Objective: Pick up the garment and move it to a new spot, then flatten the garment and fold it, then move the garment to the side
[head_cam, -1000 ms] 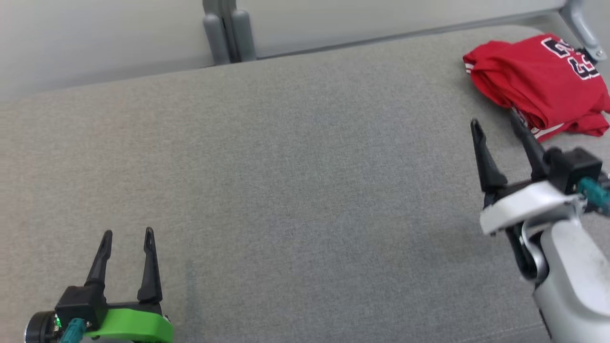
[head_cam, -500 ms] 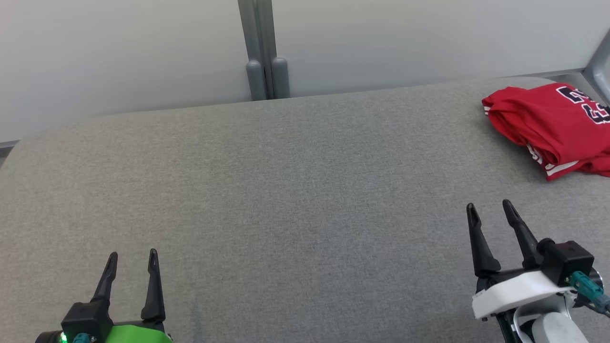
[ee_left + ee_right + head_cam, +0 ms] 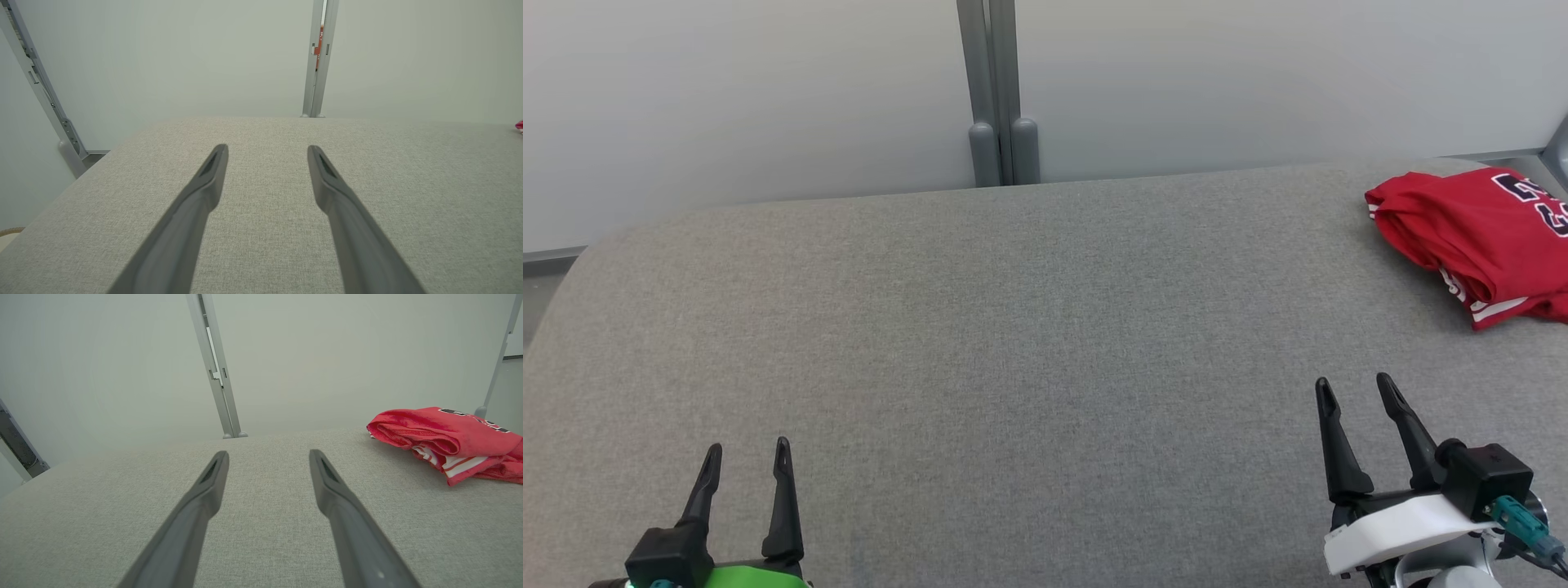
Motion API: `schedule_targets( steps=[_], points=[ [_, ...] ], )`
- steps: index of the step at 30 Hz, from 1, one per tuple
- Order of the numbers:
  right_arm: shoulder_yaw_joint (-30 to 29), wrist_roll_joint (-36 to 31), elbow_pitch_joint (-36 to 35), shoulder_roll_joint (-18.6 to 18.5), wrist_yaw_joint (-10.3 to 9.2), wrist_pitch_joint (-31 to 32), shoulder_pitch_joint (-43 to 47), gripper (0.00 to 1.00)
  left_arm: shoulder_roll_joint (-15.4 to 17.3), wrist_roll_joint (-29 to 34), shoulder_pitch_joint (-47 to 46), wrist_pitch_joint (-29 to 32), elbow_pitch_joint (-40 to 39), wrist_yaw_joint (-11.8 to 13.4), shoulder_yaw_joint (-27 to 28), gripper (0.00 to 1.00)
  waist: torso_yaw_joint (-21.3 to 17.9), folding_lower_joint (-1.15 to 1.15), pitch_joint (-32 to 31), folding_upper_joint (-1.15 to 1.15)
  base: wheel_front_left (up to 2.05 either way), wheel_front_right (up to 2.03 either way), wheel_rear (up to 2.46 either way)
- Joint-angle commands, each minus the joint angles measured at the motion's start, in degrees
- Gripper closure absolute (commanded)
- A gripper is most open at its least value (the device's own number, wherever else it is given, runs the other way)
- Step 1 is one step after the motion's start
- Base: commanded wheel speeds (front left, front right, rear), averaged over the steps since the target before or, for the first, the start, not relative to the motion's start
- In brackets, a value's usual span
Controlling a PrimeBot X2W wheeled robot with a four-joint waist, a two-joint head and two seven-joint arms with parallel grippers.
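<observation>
Red garment (image 3: 1470,237) lies folded at the right edge of my desk (image 3: 1013,327); I judge the task done. Left hand (image 3: 747,447) and right hand (image 3: 1354,381) gape empty.

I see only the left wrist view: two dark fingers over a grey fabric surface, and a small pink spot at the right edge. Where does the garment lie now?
Observer: The red folded jersey lies at the far right of the grey fabric cushion, close to its back edge.
Operator: Is anything holding it?
Observer: No. The right gripper is open and empty, nearer the robot than the jersey and apart from it.
Operator: How does the cloth look?
Observer: It is bunched in thick folds, with dark lettering on its top and white stripes at the near hem.
</observation>
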Motion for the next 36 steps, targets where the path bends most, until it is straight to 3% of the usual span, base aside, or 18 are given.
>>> schedule_targets(
  steps=[1, 6, 7, 12, 36],
  points=[
    [-0.1, -0.4, -0.3, 0.2, -0.10, -0.1, 0.5, 0.00, 0.0, -0.5, 0.8, 0.0, 0.1, -0.3, 0.1, 0.00, 0.0, 0.00, -0.1, 0.00, 0.00, 0.00, 0.00],
    [0.1, -0.4, -0.4, 0.2, -0.10, -0.1, 0.7, 0.00, 0.0, -1.0, 0.9, 0.0, -0.1, -0.3, 0.6, 0.00, -0.1, 0.00, -0.2, 0.00, 0.00, 0.00, 0.00],
    [0.1, -0.1, 0.1, 0.1, 0.01, 0.0, 0.0, 1.00, -0.1, -0.8, 0.1, 0.0, 0.1, -0.1, 0.5, 1.00, -0.1, 0.00, -0.2, 0.00, 0.00, 0.00, 0.00],
    [0.4, 0.0, 2.5, 0.5, 0.01, 0.1, 1.1, 1.00, -0.8, -0.9, 0.3, 0.0, 2.8, 0.0, 0.4, 1.00, -0.1, 0.00, -0.2, 0.00, 0.00, 0.00, 0.00],
    [-1.5, 24.0, 3.8, 0.7, -0.01, 5.9, -1.7, 1.00, -0.7, -25.9, -3.1, 6.5, 2.8, -0.2, 0.8, 1.00, 0.0, 0.00, 0.2, 0.00, 0.00, 0.00, 0.00]
  ],
)
